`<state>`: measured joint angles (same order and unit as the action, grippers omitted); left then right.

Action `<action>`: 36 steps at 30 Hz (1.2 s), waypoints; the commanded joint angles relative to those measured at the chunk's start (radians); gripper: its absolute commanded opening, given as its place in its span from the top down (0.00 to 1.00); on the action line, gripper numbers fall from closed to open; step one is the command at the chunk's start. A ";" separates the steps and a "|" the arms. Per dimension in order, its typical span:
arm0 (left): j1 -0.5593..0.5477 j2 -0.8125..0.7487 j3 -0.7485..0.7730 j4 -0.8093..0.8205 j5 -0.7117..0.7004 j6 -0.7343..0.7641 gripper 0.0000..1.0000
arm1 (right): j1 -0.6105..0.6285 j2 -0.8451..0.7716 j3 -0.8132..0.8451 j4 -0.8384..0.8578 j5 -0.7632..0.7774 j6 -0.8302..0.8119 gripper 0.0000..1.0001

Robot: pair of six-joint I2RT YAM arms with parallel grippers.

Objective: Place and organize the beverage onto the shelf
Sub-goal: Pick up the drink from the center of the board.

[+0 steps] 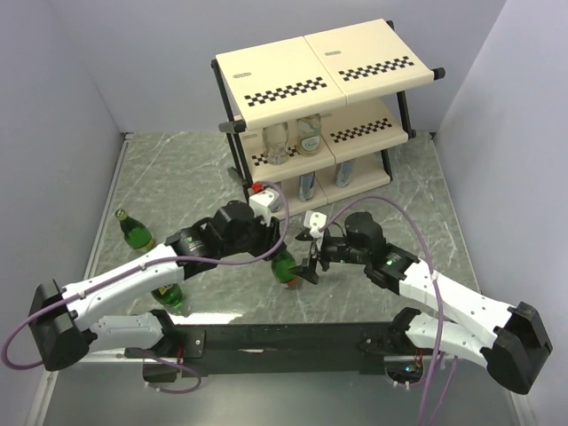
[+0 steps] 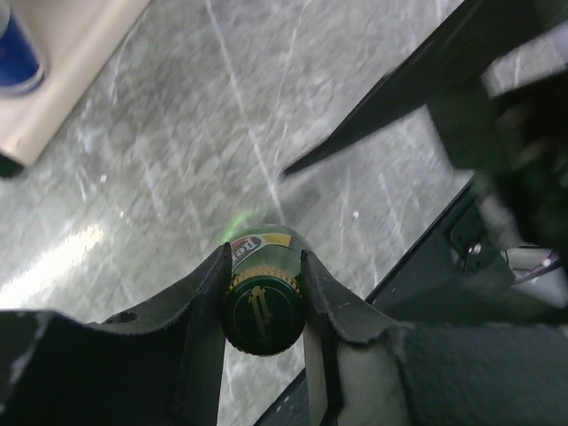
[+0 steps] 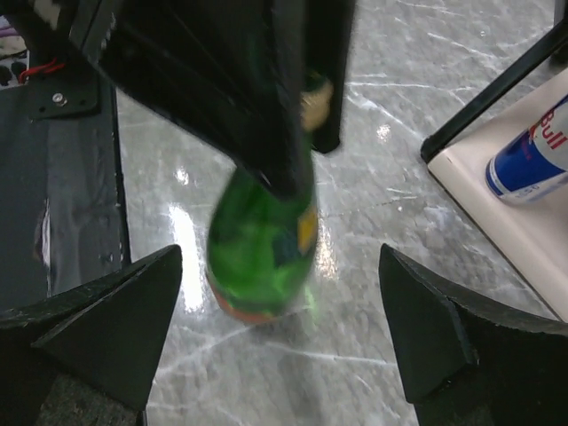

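The left gripper (image 2: 264,268) clamps the green bottle (image 1: 285,269) by its capped neck at the table's near middle, well short of the far shelf (image 1: 328,62). The right gripper (image 3: 280,255) gapes wide around its body, seemingly awaiting a handover.

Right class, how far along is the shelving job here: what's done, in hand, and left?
Done: two clear bottles stand on the shelf's middle tier, at least two cans below. In hand: the left tool clamps a green bottle by its neck; the right tool is open near it. Left: that bottle plus two green bottles on the table.
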<state>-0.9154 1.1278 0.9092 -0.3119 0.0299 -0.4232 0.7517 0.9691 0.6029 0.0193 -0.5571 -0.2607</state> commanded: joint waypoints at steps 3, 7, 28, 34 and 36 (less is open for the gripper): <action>-0.039 0.032 0.154 0.163 -0.027 0.014 1.00 | 0.049 0.034 -0.006 0.113 0.097 0.060 0.03; -0.057 0.072 0.213 0.143 -0.056 0.027 1.00 | 0.051 0.046 -0.006 0.119 0.102 0.074 0.03; -0.073 0.148 0.424 0.042 -0.062 0.095 1.00 | 0.049 0.069 0.012 0.140 0.166 0.107 0.21; -0.077 0.164 0.457 0.034 -0.045 0.097 1.00 | 0.048 0.082 0.034 0.128 0.167 0.124 0.27; -0.077 0.164 0.465 0.034 -0.044 0.098 1.00 | 0.041 0.088 0.038 0.130 0.172 0.133 0.21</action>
<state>-0.9756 1.3087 1.2675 -0.4736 -0.0502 -0.3439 0.7910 1.0405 0.6022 0.1490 -0.3817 -0.1543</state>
